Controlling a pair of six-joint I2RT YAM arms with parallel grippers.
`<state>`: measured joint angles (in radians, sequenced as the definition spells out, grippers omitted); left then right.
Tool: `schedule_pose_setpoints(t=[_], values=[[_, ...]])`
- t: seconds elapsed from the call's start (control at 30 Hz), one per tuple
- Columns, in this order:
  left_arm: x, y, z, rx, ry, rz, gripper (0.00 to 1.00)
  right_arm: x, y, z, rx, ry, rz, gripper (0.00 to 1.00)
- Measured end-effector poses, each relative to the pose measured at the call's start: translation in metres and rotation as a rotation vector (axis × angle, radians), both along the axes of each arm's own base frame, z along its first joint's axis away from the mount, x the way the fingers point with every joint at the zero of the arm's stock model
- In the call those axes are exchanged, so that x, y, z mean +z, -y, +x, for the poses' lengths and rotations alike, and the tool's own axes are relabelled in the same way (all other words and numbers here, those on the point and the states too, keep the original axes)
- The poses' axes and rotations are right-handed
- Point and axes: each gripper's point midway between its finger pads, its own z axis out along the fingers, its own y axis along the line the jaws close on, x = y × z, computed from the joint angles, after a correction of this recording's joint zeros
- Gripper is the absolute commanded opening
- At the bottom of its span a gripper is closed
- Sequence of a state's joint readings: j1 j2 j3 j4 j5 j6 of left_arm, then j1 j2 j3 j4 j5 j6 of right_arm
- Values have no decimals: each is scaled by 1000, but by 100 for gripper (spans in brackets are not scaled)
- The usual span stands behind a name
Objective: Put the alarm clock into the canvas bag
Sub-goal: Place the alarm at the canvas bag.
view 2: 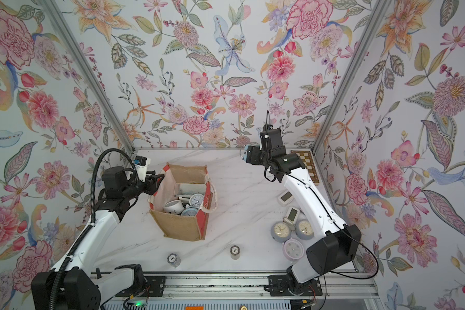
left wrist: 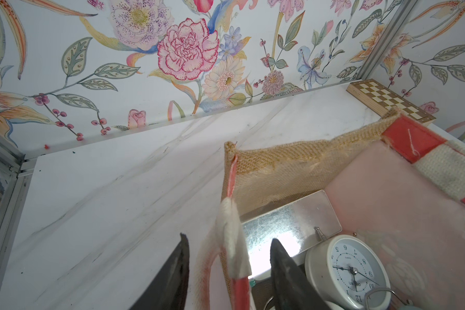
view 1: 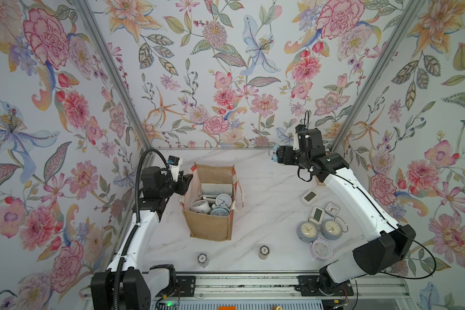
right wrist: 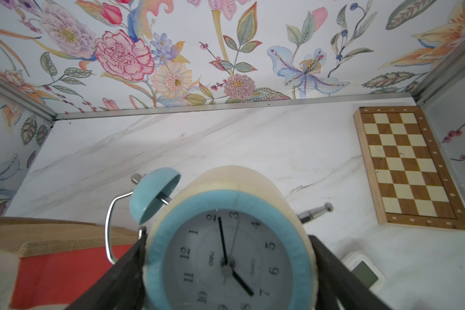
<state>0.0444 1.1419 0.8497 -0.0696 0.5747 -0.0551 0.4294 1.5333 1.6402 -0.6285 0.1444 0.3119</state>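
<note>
Marble table [view 1: 266, 188] holds canvas bag [view 1: 210, 228], clocks [view 1: 308, 232], chessboard [view 2: 310, 166].

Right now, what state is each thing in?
canvas bag: upright, mouth open, several clocks inside.
blue alarm clock: held aloft, outside the bag.
right gripper: shut on the blue alarm clock.
left gripper: open, jaws astride the bag's rim strap.
chessboard box: closed, lying flat.
loose clocks: lying on the table.

chessboard [view 2: 310, 166]: far right, partly behind right arm [view 2: 314, 204] in a top view
held clock [right wrist: 226, 257]: lower dial cut off in right wrist view; mostly behind right gripper [view 1: 276, 155] in both top views
bag [view 1: 210, 228]: clocks [view 1: 222, 200] inside overlap, lower ones partly hidden
left gripper [left wrist: 230, 239]: finger bases cut off in left wrist view
lilac clock [view 2: 293, 249]: in full view in top left view
</note>
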Motion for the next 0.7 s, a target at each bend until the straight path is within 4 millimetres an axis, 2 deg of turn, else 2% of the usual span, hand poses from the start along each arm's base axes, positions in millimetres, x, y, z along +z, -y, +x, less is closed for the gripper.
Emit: schedule_pose_setpoints(t=[0.13,0.27,0.5,0.6,0.7], values=[[-1,1,-1,-6,-3,3,33,13,-31,-12,70,30,7,64],[-2,2,0,-15,-8,-1,25,28,-71,-28,170,79,16,63],[-3,3,0,-21,-12,-4,9,45,-158,-65,392,149,14,62],[-3,3,0,-20,-13,-6,6,47,-193,-78,474,173,3,62],[-3,3,0,-20,-13,-7,4,40,-220,-88,533,170,-9,61]])
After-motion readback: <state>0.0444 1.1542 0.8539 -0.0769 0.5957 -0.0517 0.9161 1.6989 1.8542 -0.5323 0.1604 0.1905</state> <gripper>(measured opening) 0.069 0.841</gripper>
